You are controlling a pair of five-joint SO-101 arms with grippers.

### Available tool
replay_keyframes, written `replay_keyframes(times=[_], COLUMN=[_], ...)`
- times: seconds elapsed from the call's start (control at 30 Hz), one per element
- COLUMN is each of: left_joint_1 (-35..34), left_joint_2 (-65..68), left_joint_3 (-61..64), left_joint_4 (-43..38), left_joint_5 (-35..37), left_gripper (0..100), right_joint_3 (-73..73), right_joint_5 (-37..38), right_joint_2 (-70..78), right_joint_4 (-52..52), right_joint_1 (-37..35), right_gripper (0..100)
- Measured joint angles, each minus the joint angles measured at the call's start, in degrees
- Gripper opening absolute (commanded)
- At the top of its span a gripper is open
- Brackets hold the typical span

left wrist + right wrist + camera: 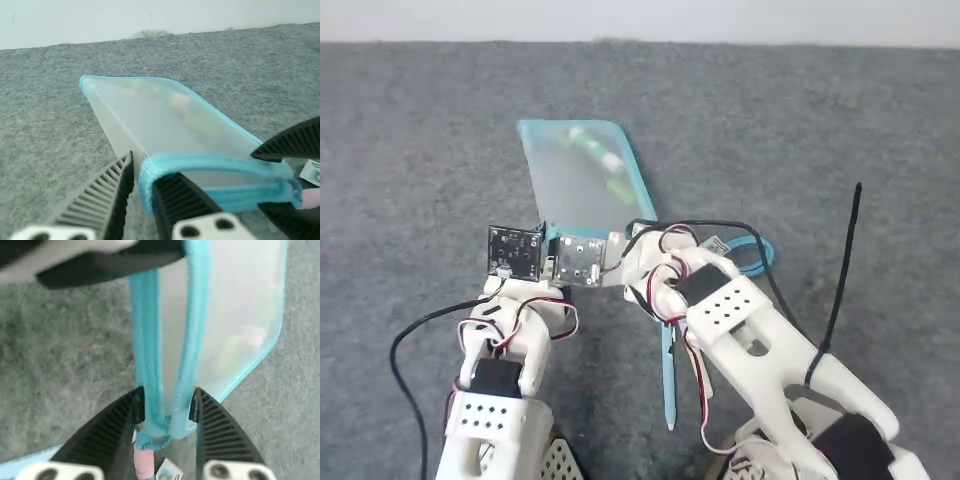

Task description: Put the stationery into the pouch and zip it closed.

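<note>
2 tools met at the near, open end of the pouch [582, 180], a frosted sleeve with teal edging that lay lengthwise on the grey desk [420, 150], its closed, round-cornered end pointing away from the arms. Some stationery [603, 160], small green and white pieces, sat inside it toward the far end, dimly visible through the wall of the pouch. The left tool [142, 175] was narrowed onto 1 corner of the teal rim, with the fabric pinched between its ribbed fingers [112, 187]. The right tool [165, 407] was partly open around the other end of the mouth, where the 2 teal zip edges ran together between its pads; a small pink tab [143, 462] hung just beneath that point. In the high view, 1 slim teal stick [667, 385] lay outside the pouch on the desk between the 2 arms, partly under the right arm, and a teal loop [760, 255] showed beside that arm. Grey desk stretched broadly on both sides of the pouch and beyond its far end up to the white wall [640, 20].
</note>
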Motion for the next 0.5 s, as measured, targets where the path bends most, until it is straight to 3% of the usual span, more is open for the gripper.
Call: replay_keyframes(times=[0.27, 0.5], left_joint_1=[0.0, 0.1], left_joint_2=[0.0, 0.0], left_joint_3=[0.0, -4.5], left_joint_4=[0.5, 7.9], left_joint_5=[0.0, 0.0], left_gripper=[1, 1], right_joint_3=[2.5, 2.5], right_joint_5=[-0.6, -4.2], right_joint_2=[-1.8, -1.9], right_joint_4=[0.5, -6.0], right_joint_1=[1.6, 2.4], right_gripper=[23.4, 21.9])
